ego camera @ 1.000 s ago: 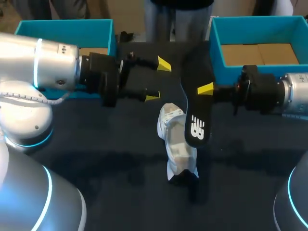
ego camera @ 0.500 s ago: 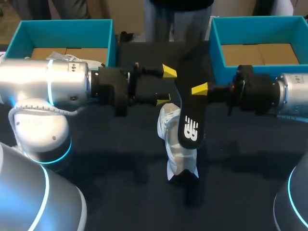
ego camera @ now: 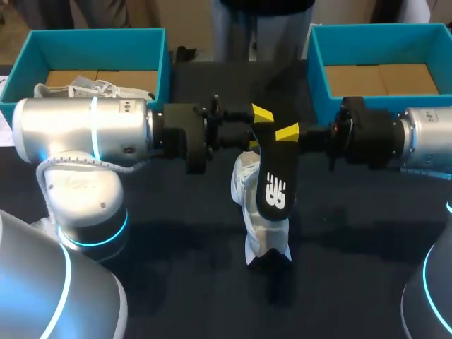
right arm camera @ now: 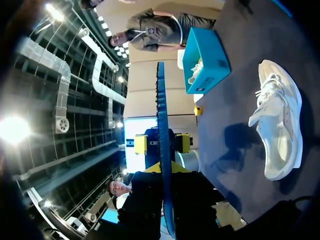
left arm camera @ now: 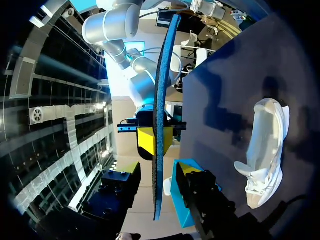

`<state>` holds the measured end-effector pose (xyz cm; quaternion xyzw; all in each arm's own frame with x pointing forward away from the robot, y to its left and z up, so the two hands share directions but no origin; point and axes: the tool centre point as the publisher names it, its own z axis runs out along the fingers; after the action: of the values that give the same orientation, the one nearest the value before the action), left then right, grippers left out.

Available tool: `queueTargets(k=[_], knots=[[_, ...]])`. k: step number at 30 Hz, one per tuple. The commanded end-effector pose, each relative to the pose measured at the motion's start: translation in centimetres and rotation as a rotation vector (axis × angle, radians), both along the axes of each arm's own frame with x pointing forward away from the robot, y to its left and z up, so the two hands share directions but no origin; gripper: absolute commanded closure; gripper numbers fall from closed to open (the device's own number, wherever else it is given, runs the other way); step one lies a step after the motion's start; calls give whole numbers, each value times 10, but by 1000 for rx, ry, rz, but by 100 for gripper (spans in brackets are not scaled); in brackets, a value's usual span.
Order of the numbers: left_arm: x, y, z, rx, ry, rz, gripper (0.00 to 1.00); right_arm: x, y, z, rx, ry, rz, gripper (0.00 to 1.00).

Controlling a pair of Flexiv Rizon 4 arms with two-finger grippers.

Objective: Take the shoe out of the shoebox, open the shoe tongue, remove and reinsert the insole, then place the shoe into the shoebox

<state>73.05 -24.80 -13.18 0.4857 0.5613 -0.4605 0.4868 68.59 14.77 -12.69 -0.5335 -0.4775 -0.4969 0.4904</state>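
While we pinch the flat black insole [ego camera: 274, 185] in our right gripper [ego camera: 286, 133], our left gripper [ego camera: 256, 127] gapes around it, with the white fabric shoe [ego camera: 263, 233] at six o'clock.

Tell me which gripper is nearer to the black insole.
Right. The right gripper holds the insole; the left gripper sits open around it, apparently not touching.

White shoe [ego camera: 258, 212] lies on the table [ego camera: 353, 233], black insole [ego camera: 277, 176] level above it
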Motion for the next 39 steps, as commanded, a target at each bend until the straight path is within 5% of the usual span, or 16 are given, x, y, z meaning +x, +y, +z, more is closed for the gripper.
queueTargets(k=[1,16,23,28,29,33,34,39], knots=[[5,-12,-2,-7,2,8,56,2,5,-2,3,0,3,100],[0,-20,-5,-14,24,7,77,0,6,-3,4,4,7,100],[-2,-20,-7,-16,35,11,100,-1,7,-4,5,5,5,100],[-2,-21,-9,-21,67,17,100,-3,7,-6,6,8,2,100],[-1,-20,-9,-21,72,18,100,-4,7,-6,5,8,1,96],[-1,-19,-12,-14,80,20,100,-10,3,-7,0,12,-5,50],[-1,-19,-13,-12,84,19,100,-12,1,-8,-3,14,-11,4],[-6,-17,-13,-6,105,15,100,-19,-13,-8,-18,11,-29,0]])
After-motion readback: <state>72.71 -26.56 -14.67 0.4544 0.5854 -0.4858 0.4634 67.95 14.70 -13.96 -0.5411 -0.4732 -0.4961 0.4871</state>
